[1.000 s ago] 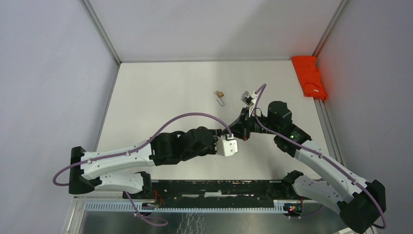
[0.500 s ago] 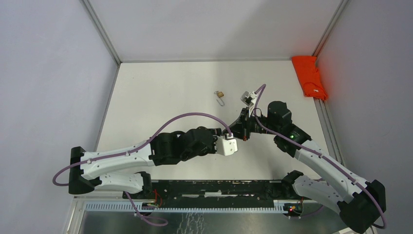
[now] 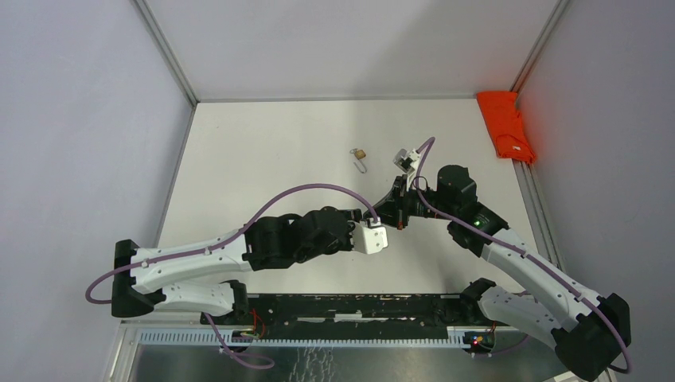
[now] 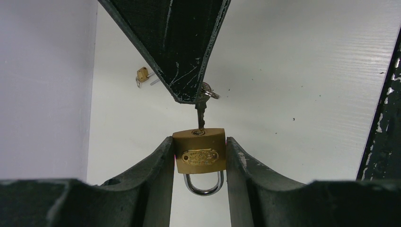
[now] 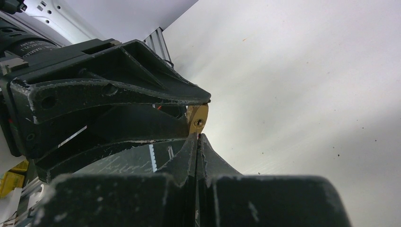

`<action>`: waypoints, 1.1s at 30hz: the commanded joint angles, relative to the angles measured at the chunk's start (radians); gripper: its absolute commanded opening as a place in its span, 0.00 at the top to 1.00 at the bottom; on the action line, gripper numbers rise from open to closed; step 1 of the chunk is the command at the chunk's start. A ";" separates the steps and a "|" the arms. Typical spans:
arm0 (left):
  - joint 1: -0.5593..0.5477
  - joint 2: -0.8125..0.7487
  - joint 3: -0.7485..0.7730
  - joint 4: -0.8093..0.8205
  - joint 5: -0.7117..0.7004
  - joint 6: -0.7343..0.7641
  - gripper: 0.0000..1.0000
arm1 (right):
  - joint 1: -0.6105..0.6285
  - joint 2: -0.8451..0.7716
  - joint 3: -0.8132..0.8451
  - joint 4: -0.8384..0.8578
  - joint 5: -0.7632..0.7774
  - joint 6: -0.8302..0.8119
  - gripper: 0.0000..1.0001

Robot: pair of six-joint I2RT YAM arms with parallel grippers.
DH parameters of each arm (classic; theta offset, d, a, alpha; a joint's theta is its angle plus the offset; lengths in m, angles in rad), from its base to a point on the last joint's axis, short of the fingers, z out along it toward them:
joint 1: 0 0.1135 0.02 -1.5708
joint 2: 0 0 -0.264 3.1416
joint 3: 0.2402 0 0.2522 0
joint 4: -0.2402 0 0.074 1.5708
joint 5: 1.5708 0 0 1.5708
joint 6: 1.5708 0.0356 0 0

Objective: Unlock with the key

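Left pincer (image 4: 199, 147) clamps the padlock (image 4: 198, 152) by its body, above the surface (image 3: 263, 159) near centre. Right pincer (image 5: 196, 142) is closed on the key (image 4: 201, 112), whose tip meets the keyway. Neither arm has visibly moved over the last second, so insertion seems stalled or only just seating. A spare lock (image 3: 360, 153) lies farther off.

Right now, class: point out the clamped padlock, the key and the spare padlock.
clamped padlock (image 4: 198, 153), left wrist view, brass body.
key (image 4: 200, 116), left wrist view, blade.
spare padlock (image 3: 360, 153), top view, brass body.
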 commanded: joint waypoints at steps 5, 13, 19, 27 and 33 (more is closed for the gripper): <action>-0.006 -0.024 0.030 0.040 0.020 -0.055 0.98 | 0.003 0.009 0.011 0.055 0.004 0.006 1.00; -0.005 -0.025 0.026 0.056 0.022 -0.056 0.98 | 0.002 0.016 0.003 0.064 -0.003 0.014 1.00; -0.006 -0.016 0.023 0.081 0.022 -0.055 0.98 | 0.003 0.018 -0.002 0.075 -0.011 0.024 1.00; -0.006 -0.012 0.013 0.116 0.025 -0.053 0.98 | 0.003 0.028 -0.002 0.094 -0.033 0.037 1.00; -0.006 -0.015 -0.001 0.164 -0.007 -0.046 0.98 | 0.003 0.049 0.007 0.070 -0.034 0.048 1.00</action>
